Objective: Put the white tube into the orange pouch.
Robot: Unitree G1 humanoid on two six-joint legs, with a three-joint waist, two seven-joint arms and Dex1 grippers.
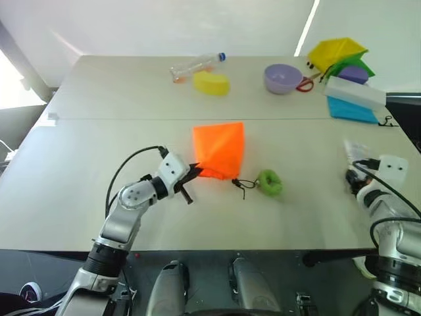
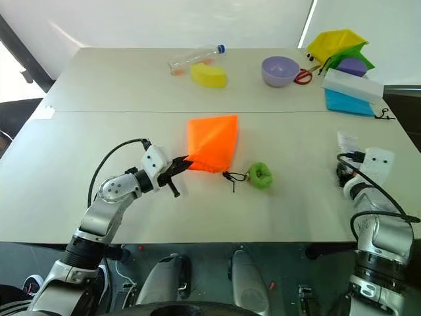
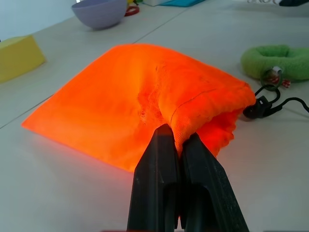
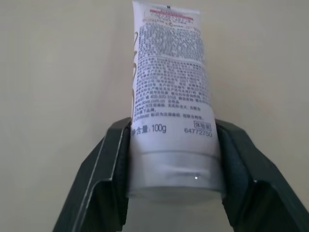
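Note:
The orange pouch [image 1: 219, 150] lies flat on the middle of the table, its black cord [image 1: 245, 184] running to a lime-green ring [image 1: 269, 182]. My left gripper [image 1: 193, 172] is shut on the pouch's mouth hem at its near left corner; the left wrist view shows the fabric pinched between the black fingers [image 3: 161, 159]. The white tube [image 4: 169, 72] is held at the table's right side, printed face up. My right gripper [image 4: 171, 128] straddles the tube's cap end, a finger pressed against each side. The same gripper [image 2: 342, 172] sits at the right in the head views.
Along the far edge stand a clear plastic bottle [image 1: 196, 66], a yellow sponge [image 1: 211, 83], a purple bowl [image 1: 283, 78] and red scissors [image 1: 304, 84]. A yellow bag [image 1: 337, 51] and a white box on a blue one [image 1: 355, 92] fill the far right corner.

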